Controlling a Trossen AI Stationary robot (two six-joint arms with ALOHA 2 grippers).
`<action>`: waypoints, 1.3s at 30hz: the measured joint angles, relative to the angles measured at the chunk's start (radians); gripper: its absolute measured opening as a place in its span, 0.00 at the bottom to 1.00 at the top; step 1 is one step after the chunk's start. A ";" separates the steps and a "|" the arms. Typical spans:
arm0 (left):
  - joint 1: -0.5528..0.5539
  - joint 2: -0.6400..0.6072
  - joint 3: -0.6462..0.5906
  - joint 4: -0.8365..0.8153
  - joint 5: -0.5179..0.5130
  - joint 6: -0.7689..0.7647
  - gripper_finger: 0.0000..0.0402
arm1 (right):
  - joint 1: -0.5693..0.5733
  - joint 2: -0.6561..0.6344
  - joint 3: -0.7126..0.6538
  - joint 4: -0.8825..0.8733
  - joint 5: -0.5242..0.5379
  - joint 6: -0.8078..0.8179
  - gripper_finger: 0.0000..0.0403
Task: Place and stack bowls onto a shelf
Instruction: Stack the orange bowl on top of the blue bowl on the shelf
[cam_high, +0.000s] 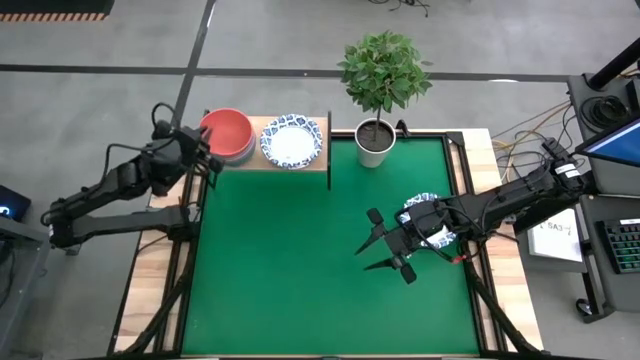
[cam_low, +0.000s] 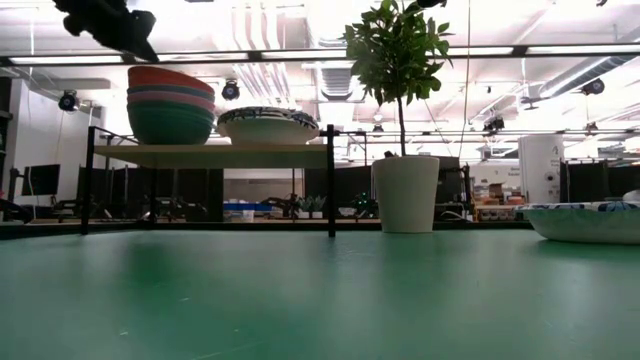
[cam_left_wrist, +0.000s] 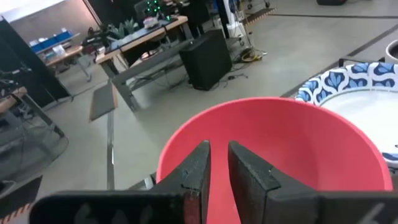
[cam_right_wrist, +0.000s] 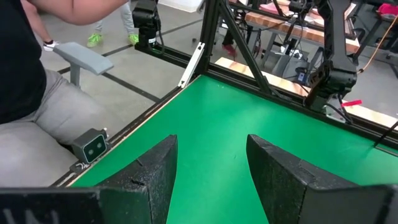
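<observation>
High view shows the shelf (cam_high: 300, 160) at the far edge of the green desk (cam_high: 300, 270), and everything else can be placed from it. On the shelf's left half sits a stack of plain bowls (cam_high: 228, 133) with the red one on top; on its right half sits a white bowl with a blue patterned rim (cam_high: 292, 141), just beside the stack. The low view shows the stack (cam_low: 170, 105) as red over pink, grey-blue and dark green, with the patterned bowl (cam_low: 268, 125) next to it on the board (cam_low: 220, 155).

The left end effector (cam_high: 207, 150) hangs at the shelf's left end, over the near-left rim of the red bowl. In the left wrist view its fingers (cam_left_wrist: 198, 171) stand almost together with only a narrow slit between them, holding nothing, the red bowl (cam_left_wrist: 292, 143) right beyond them; whether the tips touch the rim cannot be told.

The right end effector (cam_high: 385, 248) is well away from the shelf, over the desk's right part, its fingers partly open and empty. Another patterned bowl (cam_high: 428, 222) lies under that arm's wrist. A plant pot (cam_high: 375, 140) stands just right of the shelf.
</observation>
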 joint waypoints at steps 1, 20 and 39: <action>0.000 -0.001 -0.007 0.002 -0.001 -0.007 0.10 | 0.000 0.000 0.000 0.000 0.000 0.000 0.45; -0.001 -0.016 -0.046 0.012 0.004 -0.106 0.10 | 0.000 0.000 0.000 0.000 0.005 0.010 0.45; -0.001 -0.126 -0.113 -0.018 0.101 -0.128 0.10 | 0.000 0.000 0.000 0.010 0.098 0.096 0.45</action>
